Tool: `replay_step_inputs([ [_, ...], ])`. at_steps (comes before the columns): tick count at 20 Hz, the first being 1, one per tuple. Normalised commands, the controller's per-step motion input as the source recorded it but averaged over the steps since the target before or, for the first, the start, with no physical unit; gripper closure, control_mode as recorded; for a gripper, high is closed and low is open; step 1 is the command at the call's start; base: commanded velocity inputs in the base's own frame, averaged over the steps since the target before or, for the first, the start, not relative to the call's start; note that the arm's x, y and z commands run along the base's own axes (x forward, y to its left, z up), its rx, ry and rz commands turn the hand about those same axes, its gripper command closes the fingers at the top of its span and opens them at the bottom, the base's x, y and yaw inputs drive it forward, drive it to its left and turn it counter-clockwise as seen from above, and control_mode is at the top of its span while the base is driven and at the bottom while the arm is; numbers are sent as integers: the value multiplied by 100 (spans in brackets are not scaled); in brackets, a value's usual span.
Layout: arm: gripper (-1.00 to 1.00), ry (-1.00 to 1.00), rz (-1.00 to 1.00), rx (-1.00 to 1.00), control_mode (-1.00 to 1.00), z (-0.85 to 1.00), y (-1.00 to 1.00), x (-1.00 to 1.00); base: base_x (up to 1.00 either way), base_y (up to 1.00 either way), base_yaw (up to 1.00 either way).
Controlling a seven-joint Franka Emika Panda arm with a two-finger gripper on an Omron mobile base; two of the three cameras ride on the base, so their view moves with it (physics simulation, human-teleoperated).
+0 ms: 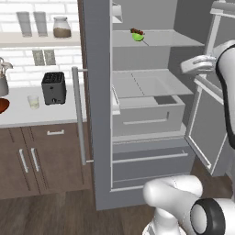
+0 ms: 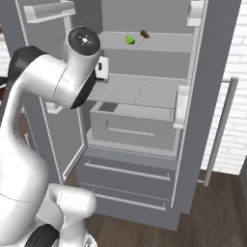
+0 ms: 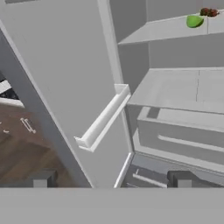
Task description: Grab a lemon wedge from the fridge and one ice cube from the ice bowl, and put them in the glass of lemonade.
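Observation:
The fridge [image 1: 98, 92] stands with both doors swung wide. On its upper shelf lies the lemon wedge [image 1: 137, 36] [image 2: 130, 39] [image 3: 194, 21], yellow-green, beside a small dark red item [image 1: 137, 31]. My gripper [image 3: 111, 179] is open with nothing between its tips. It hangs in front of the right door's inner side, well short of the wedge and lower than its shelf. On the counter to the left, the glass of lemonade [image 1: 33, 101] stands next to the black toaster [image 1: 53, 87]. The ice bowl [image 1: 2, 105] shows at the left edge, its contents hidden.
A white door shelf [image 3: 103, 118] juts from the open door close ahead of the hand. A grey crisper drawer [image 1: 147, 112] sits under the middle shelf, with freezer drawers [image 1: 151, 158] below. Two tall glasses [image 1: 24, 23] and a jar [image 1: 61, 27] stand on the wall shelf.

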Motion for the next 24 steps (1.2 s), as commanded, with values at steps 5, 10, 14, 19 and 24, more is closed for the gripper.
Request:
replay_step_inputs([
  [5,-100,0,-49,-33,-100,0,-45,-58,0,0,0],
  [10,-100,0,-34,-8,-100,39,-26,-95,0,0,0],
  [14,-100,-10,-13,-1,-100,20,1,-75,0,0,0],
  [19,-100,-6,0,0,-100,3,15,-40,0,0,0],
  [24,-100,0,0,0,-100,0,0,0,0,0,0],
])
